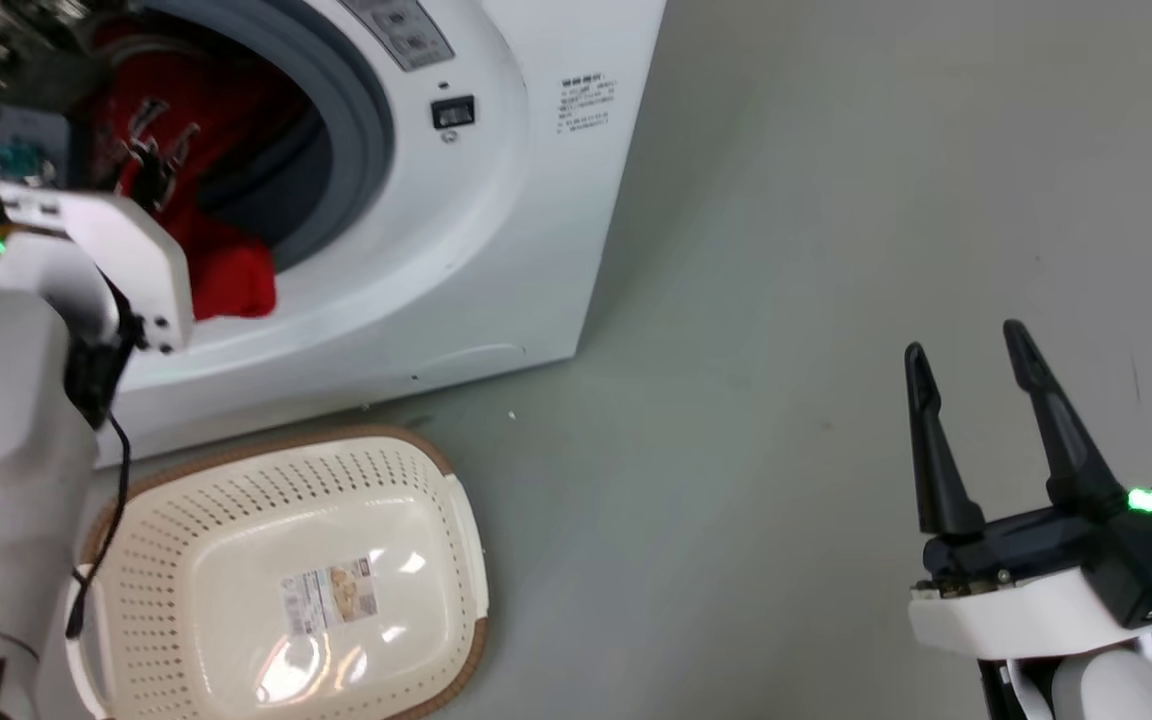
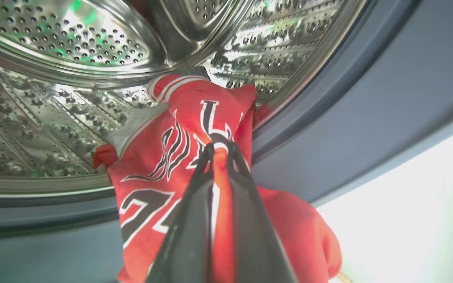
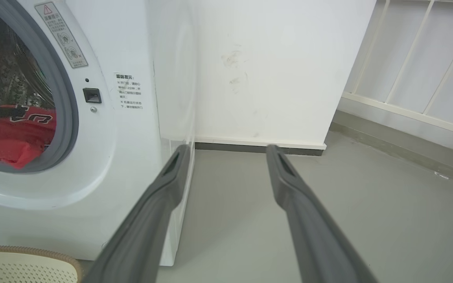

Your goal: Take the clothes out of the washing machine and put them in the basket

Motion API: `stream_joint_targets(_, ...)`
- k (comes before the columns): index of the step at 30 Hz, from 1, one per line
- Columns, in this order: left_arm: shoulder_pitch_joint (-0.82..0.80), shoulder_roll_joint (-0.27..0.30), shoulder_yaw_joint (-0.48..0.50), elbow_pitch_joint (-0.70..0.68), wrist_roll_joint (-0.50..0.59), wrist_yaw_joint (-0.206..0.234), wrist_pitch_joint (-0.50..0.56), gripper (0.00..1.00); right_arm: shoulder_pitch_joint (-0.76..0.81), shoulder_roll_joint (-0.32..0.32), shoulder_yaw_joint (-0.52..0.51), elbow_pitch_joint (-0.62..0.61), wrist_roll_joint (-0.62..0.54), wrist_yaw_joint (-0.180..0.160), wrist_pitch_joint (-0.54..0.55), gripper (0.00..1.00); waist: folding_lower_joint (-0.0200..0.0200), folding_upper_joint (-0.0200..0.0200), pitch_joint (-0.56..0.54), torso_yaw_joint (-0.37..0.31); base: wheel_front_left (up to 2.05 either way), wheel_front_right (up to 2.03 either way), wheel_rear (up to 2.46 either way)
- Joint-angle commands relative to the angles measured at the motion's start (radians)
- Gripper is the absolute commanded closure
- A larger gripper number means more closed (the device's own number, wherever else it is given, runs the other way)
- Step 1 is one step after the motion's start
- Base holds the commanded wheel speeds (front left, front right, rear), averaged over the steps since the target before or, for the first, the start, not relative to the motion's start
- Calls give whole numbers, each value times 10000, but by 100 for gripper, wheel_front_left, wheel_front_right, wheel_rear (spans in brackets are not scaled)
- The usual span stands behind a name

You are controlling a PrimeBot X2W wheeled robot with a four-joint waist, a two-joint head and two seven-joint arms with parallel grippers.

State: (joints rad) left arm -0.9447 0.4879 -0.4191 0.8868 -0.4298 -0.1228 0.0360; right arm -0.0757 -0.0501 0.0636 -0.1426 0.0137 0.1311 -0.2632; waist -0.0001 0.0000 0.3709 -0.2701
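Left gripper [image 2: 220, 147] pinching a fold of the red clothes [image 2: 151, 169] at the mouth of the washing machine [image 1: 496, 200].
Its fingers [image 2: 195, 228] are clamping the jersey, which is hanging over the grey door seal [image 2: 368, 118] just below them, likely so it can be drawn out. The basket [image 1: 366, 442] is sitting on the floor [image 1: 786, 450] beneath that gripper to catch it. Far to its right, the right gripper [image 1: 964, 340] is hovering with fingers apart, holding nothing.

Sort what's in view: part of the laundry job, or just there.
Job: red clothes, washing machine, basket, left gripper shut on the clothes.
Just there: right gripper, open and idle; white wall; railing; grey floor.
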Motion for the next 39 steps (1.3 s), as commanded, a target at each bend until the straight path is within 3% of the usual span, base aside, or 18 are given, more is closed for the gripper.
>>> stream_joint_targets(1,282,-71,-1,34,-22,65,-278,100,151,-1,23,32,-90,-7,-24,0,1,0,-490,255,0,0,0)
stream_joint_targets(10,2035,-645,64,-212,-224,577,-2177,100,1008,-4,90,246,-400,-7,-24,0,1,0,-1970,686,0,0,0)
stream_joint_targets(16,3161,-856,149,-930,-304,1006,-2778,100,1583,-2,73,344,-547,-7,-24,0,1,0,-2866,984,0,0,0)
stream_joint_targets(27,5593,-744,208,-3675,-199,1839,-2979,100,2363,-1,-66,431,-682,-7,-24,0,1,0,-3830,1438,0,0,0)
stream_joint_targets(34,6969,-524,60,-5600,-144,2447,-2545,100,2476,-1,-66,445,-650,-7,-24,0,1,0,-3977,1485,0,0,0)
stream_joint_targets(39,7685,-473,-88,-6290,-317,2604,-2166,100,2333,-2,17,444,-626,-7,-24,0,1,0,-3791,1355,0,0,0)
